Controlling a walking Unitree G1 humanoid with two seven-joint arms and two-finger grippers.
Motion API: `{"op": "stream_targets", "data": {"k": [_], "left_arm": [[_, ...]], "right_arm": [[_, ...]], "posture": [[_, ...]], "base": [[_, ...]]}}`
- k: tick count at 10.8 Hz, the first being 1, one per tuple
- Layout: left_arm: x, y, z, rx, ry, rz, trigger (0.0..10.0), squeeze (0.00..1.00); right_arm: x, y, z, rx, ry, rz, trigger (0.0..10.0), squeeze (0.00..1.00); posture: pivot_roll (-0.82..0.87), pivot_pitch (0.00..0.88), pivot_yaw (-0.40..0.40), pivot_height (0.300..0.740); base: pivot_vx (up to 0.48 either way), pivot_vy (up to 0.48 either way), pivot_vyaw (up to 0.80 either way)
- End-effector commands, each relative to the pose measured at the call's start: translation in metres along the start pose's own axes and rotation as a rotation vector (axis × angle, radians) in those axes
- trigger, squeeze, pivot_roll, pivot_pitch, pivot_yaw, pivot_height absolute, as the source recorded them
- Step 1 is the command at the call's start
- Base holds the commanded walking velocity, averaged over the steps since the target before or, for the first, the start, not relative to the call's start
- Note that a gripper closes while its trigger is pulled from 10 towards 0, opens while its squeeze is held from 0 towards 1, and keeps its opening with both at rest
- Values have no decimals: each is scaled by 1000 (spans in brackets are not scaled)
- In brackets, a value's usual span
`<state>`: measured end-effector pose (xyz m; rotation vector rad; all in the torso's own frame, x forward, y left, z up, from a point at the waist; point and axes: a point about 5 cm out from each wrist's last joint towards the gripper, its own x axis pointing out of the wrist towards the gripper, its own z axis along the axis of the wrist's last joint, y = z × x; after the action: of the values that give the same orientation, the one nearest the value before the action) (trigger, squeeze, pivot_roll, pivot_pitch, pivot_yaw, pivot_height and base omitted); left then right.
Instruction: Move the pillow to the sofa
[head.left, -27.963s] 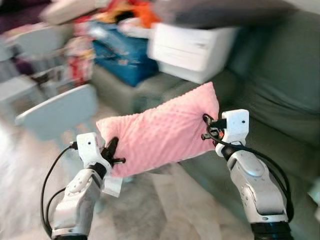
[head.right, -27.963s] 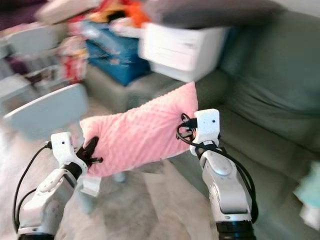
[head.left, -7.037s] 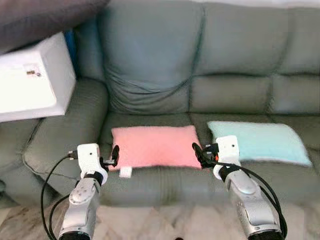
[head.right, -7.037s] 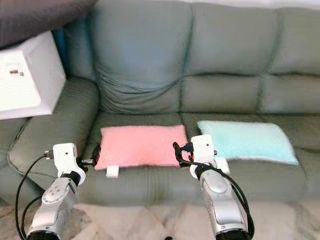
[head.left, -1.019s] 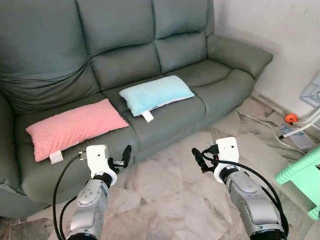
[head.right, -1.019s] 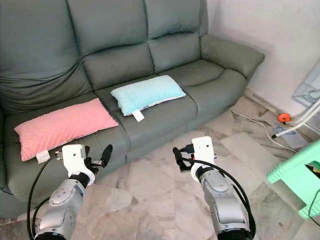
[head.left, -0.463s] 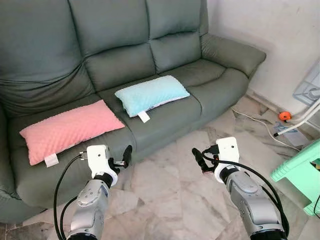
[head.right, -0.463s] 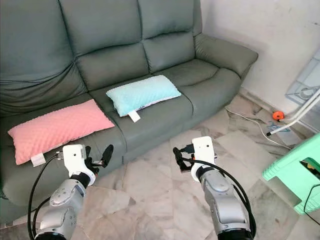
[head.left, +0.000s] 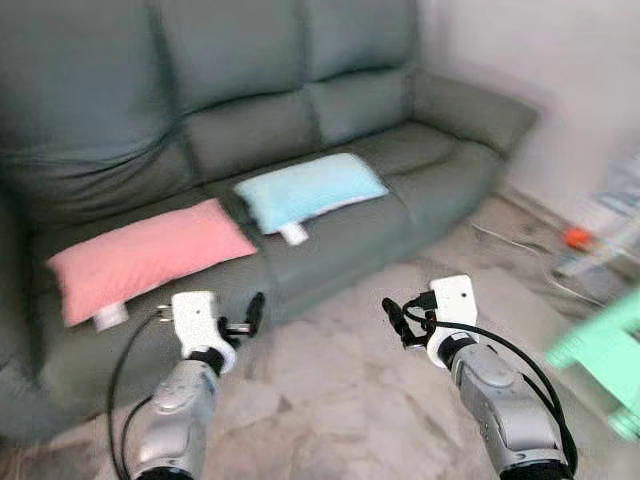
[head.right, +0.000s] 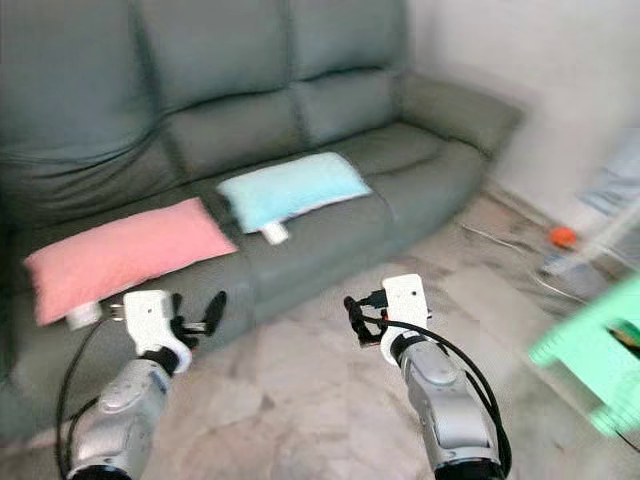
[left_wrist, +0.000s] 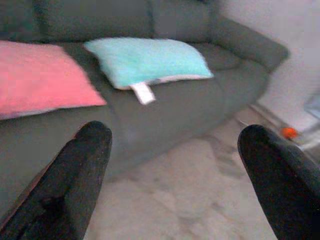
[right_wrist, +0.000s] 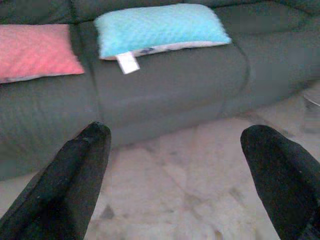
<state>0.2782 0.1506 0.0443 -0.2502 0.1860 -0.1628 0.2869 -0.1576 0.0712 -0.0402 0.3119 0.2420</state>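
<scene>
Pink pillow (head.left: 150, 256) lies on the sofa (head.left: 330, 120), blue pillow (head.left: 308, 191) just right; left tool (head.left: 250, 312) and right tool (head.left: 398, 322) hover released, empty, over the floor (head.left: 340, 400).

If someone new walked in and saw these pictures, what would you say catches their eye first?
Two bright pillows on the grey-green sofa: a pink pillow on the robot's left seat and a light blue pillow on the middle one, each flat with a white tag at its front edge. Nearer, the left tool and right tool hover open and empty above the marble floor.
</scene>
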Motion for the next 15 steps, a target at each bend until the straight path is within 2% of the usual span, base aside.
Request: {"op": "stream_targets", "data": {"k": [1,15], "left_arm": [[1,-2,1,10,5,-11,10000,0],[2,-5,1,-12,7,-43,10000,0]], "right_arm": [[-2,-5,2,-3,-3,-15,10000,0],[-1,-3,2,-12,1,-5,10000,0]], "posture": [[-241,47,-49,740],[-240,50,-49,740]], "base": [[0,0,-800],[0,0,-800]]}}
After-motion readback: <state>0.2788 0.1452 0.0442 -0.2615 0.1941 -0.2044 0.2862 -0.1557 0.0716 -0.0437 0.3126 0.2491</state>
